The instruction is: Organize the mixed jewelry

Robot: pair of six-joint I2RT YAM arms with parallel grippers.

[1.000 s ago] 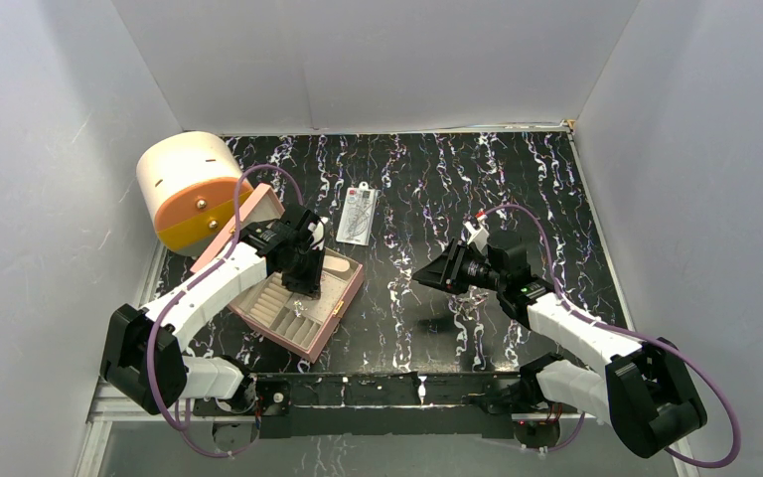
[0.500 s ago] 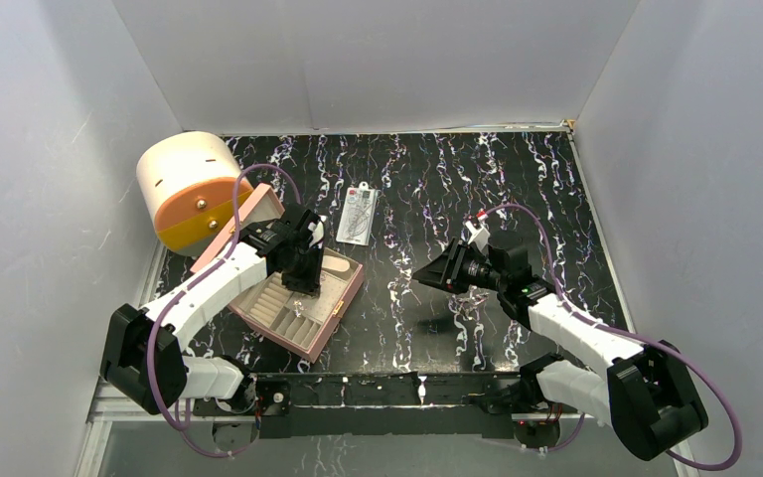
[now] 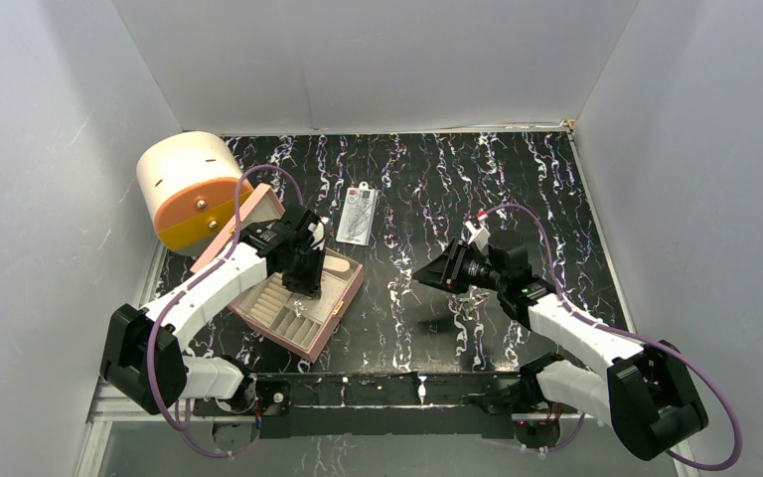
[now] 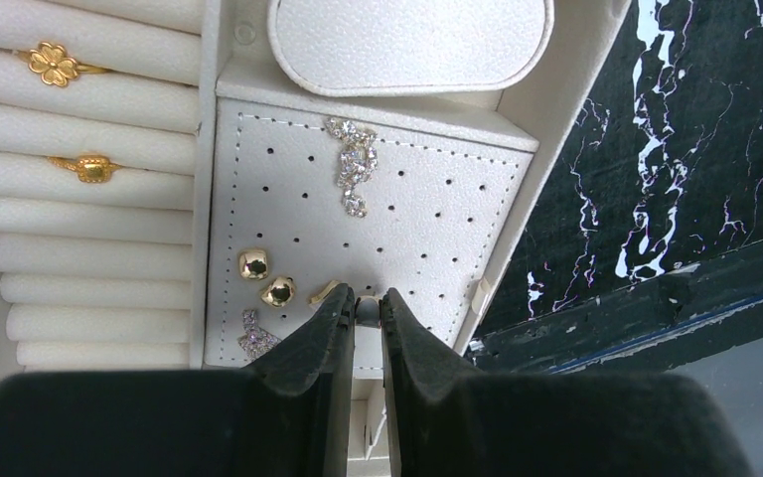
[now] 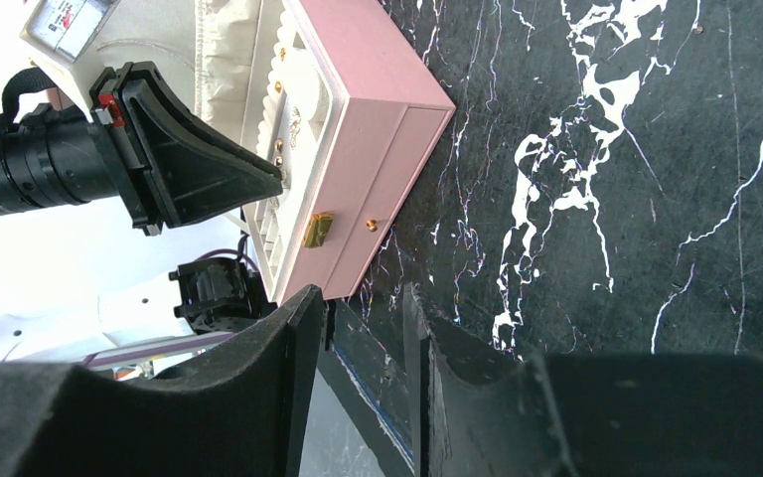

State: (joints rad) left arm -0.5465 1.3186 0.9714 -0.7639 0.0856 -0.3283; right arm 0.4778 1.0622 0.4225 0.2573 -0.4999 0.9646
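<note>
The pink box (image 3: 338, 313) lies open on the desk (image 3: 517, 179). Its soft rolls (image 4: 89, 209) hold two gold rings (image 4: 52, 65). On its holed white pad (image 4: 437, 219) lie three little gold bits (image 4: 251, 263) and two sparkly chain bits (image 4: 355, 169). The left hand (image 4: 368, 303) pinches one tiny round bit (image 4: 368, 311) over that pad. The right hand (image 5: 363, 298) is spread and holds nothing.

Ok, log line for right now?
left jaws: shut on tiny piece, at earring pad in pink jewelry box | right jaws: open, empty, above table | pad holds gold studs
</note>
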